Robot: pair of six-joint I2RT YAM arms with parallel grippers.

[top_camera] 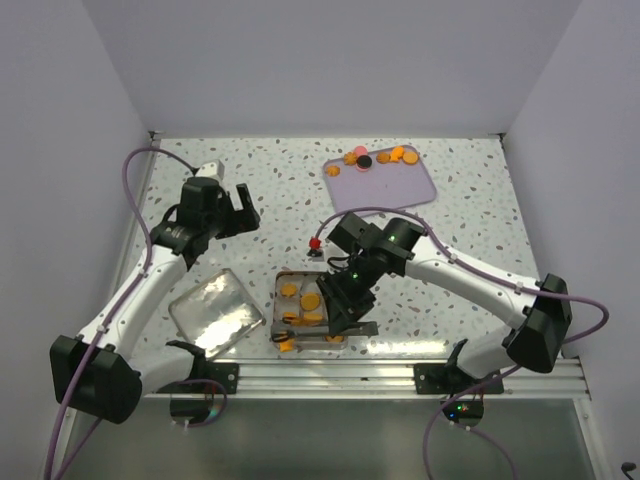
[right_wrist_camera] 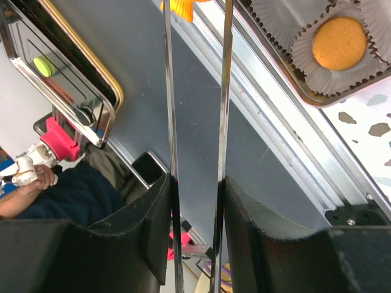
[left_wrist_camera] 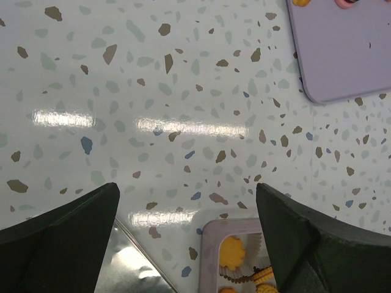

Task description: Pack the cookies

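From above, we judge the main risk to be a drop outside the tin [top_camera: 300,272]. The right end effector [top_camera: 345,318] hangs high over the tin's near edge, and one orange cookie [top_camera: 287,345] shows just outside the rim at the near-left corner, close to the front of the surface. The loose cookies [top_camera: 378,157] lie on the tray [top_camera: 400,185] at the far side, well apart from both arms. The left end effector [top_camera: 235,207] sits far-left of the tin, with the lid [top_camera: 210,312] nearer the front.

In the left wrist view we see little hazard. The left end effector [left_wrist_camera: 186,201] is spread wide and holds nothing, over bare surface, with the tin's corner below its right finger.

In the right wrist view, the right end effector [right_wrist_camera: 195,195] is closed part-way on tongs [right_wrist_camera: 168,122], whose blades pinch the orange cookie at their tips. The tin lies to the right of the blades, not beneath them. If the tongs slip or spring, we expect the cookie to fall onto the front rail [right_wrist_camera: 275,140]. A sideways swing could also catch the tin's wall or crush a paper cup [right_wrist_camera: 287,18].
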